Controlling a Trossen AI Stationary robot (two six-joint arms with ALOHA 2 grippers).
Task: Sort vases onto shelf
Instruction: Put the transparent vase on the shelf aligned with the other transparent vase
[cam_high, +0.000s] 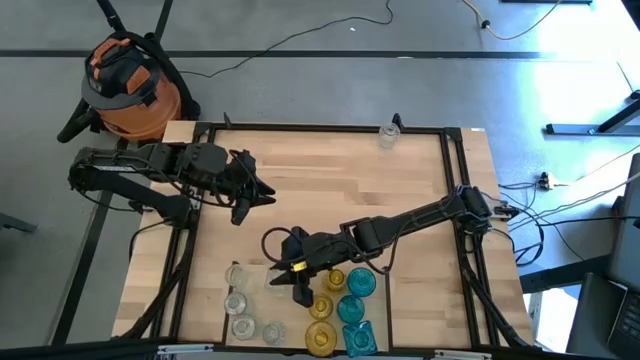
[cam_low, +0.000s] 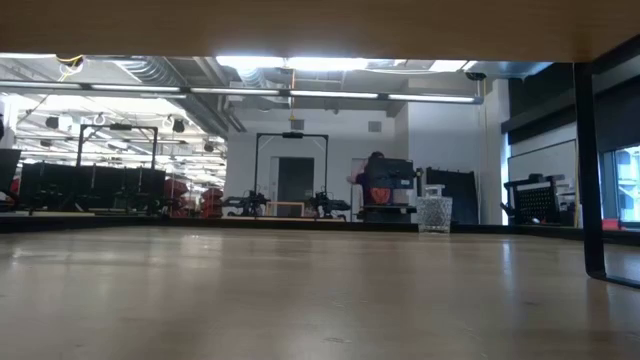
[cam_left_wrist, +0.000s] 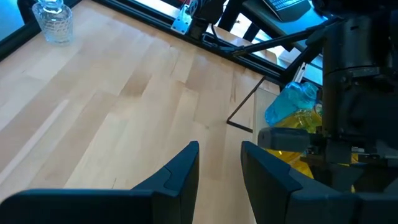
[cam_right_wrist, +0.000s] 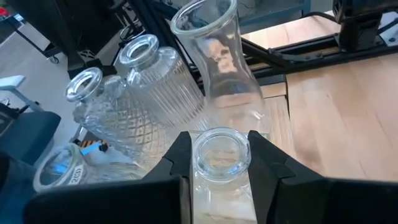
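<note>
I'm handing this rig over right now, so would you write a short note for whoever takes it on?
Right gripper: at the near edge of the shelf, fingers around the neck of a small clear vase; whether they are clamped cannot be told.
Left gripper: hovers over the table's left side, slightly open, empty.
Done: clear vases grouped near-left, amber vases and teal vases beside them.
Left: one clear vase stands alone at the far edge; the vase in the right gripper is not yet released.
</note>
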